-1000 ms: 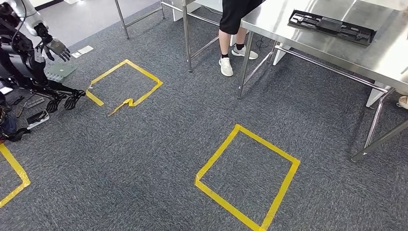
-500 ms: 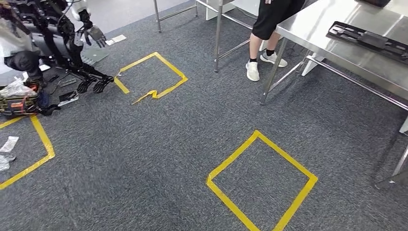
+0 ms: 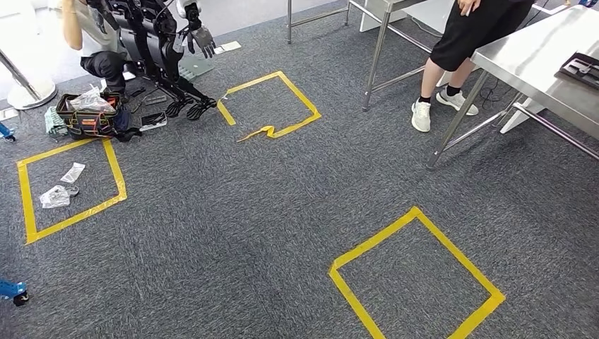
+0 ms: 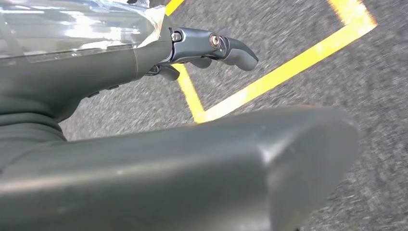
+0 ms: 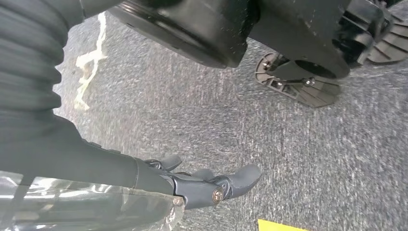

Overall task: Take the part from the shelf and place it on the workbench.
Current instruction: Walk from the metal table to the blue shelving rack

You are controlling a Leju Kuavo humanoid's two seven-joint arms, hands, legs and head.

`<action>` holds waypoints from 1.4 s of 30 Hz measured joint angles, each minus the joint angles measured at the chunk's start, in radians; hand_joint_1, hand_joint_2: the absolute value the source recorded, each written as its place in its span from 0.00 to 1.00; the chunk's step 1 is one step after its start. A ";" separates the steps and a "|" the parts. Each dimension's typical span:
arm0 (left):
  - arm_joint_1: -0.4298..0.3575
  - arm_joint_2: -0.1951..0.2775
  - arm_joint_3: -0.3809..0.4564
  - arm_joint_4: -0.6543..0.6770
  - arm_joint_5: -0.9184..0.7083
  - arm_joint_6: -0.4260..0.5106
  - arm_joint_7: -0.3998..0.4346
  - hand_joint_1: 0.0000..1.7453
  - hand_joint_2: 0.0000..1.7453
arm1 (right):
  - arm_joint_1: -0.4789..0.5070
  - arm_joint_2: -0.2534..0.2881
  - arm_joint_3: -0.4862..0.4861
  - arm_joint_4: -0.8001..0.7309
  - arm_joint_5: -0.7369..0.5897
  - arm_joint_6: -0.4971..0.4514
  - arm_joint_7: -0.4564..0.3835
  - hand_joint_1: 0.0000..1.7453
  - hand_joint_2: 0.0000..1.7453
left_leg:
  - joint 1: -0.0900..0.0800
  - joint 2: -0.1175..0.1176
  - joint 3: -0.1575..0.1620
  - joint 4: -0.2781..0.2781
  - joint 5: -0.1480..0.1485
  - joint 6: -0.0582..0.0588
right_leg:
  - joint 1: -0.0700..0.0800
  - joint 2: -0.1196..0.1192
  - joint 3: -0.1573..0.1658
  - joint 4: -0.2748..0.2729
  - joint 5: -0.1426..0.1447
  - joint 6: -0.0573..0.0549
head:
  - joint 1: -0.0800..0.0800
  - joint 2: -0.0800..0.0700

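The left hand (image 4: 211, 48) and the right hand (image 5: 207, 185) are each hanging at the robot's side over the grey carpet (image 3: 247, 212), holding nothing, fingers loosely stretched and a little apart. Further out, a flat black moulded-plastic part (image 3: 583, 69) is lying on the shiny steel workbench (image 3: 530, 56) at the right edge of the head view, cut off by the frame, and a person in black shorts (image 3: 473, 28) is standing beside the bench. A part like this is probably light, stiff and rather slick, so I am judging a hold across its long edges safest.
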 joint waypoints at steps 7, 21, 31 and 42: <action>0.000 -0.014 0.016 0.000 0.011 0.023 -0.007 0.00 0.00 | -0.009 0.000 0.020 0.000 0.013 0.019 0.008 0.00 1.00 | 0.005 0.111 -0.117 0.229 -0.121 -0.028 | -0.006 -0.100 0.014 -0.019 0.020 -0.047 | -0.012 0.000; -0.004 0.008 0.009 -0.001 -0.036 -0.052 -0.008 0.00 0.00 | 0.004 -0.015 0.021 0.000 -0.030 -0.017 -0.010 0.00 1.00 | 0.008 0.123 0.008 0.010 -0.024 0.018 | -0.007 -0.107 -0.040 0.144 -0.093 -0.004 | 0.006 0.000; -0.003 0.012 -0.002 -0.001 -0.050 -0.066 -0.010 0.00 0.00 | 0.008 -0.012 0.013 0.000 -0.046 -0.029 -0.017 0.00 1.00 | 0.003 -0.005 -0.005 0.010 -0.005 -0.003 | 0.000 0.002 -0.008 0.007 -0.001 0.002 | 0.007 0.000; 0.001 0.014 -0.011 -0.001 -0.054 -0.068 -0.008 0.00 0.00 | 0.019 -0.015 0.005 0.000 -0.045 -0.036 -0.019 0.00 1.00 | 0.024 0.150 -0.061 0.157 -0.071 -0.042 | -0.007 -0.155 0.008 -0.005 0.006 -0.036 | -0.002 0.000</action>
